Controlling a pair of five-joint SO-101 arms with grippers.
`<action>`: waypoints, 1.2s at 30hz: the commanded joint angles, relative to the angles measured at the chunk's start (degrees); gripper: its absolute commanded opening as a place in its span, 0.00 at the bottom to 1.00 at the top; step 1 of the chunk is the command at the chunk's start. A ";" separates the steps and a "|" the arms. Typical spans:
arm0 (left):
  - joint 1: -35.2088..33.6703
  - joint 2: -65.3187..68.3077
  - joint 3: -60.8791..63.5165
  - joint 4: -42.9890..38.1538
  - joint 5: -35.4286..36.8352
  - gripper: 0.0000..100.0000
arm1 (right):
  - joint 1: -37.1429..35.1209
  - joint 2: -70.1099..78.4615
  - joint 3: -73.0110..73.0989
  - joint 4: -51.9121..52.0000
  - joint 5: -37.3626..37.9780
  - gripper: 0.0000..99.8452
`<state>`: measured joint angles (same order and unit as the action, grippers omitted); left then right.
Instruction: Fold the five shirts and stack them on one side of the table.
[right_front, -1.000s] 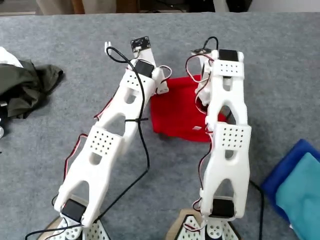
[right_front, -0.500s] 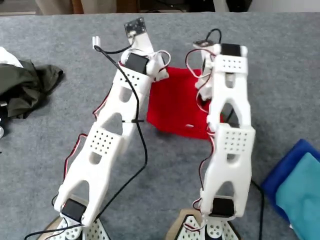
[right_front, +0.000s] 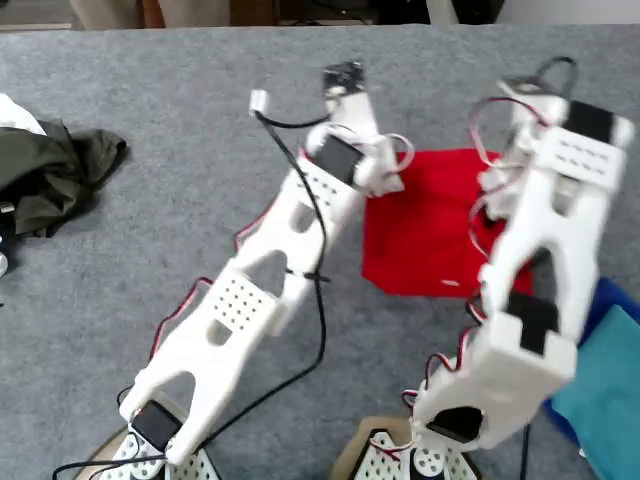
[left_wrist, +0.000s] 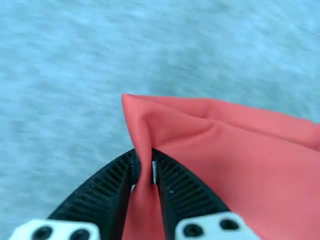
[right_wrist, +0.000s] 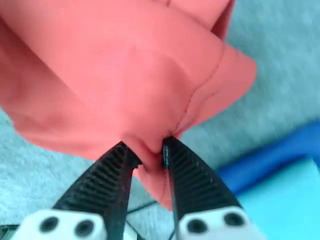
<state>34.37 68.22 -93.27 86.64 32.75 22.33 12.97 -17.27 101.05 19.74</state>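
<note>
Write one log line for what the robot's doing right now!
left gripper: shut on red shirt | right gripper: shut on red shirt | teal shirt: near right arm's base | dark shirt: crumpled

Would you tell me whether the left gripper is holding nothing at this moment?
No, the left gripper is shut on a pinched edge of the red shirt.
</note>
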 joint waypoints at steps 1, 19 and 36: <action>4.66 -5.67 -2.81 -4.48 0.70 0.02 | 10.15 -10.07 5.85 0.00 2.90 0.00; 30.59 -9.63 -0.09 -23.03 0.35 0.02 | 56.75 -20.26 15.43 -8.70 21.63 0.00; 34.29 -9.89 10.90 -34.37 0.44 0.03 | 63.96 -20.18 18.95 -13.98 22.86 0.04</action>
<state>68.84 62.77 -82.02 53.05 33.19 85.36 -4.00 1.36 88.31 42.07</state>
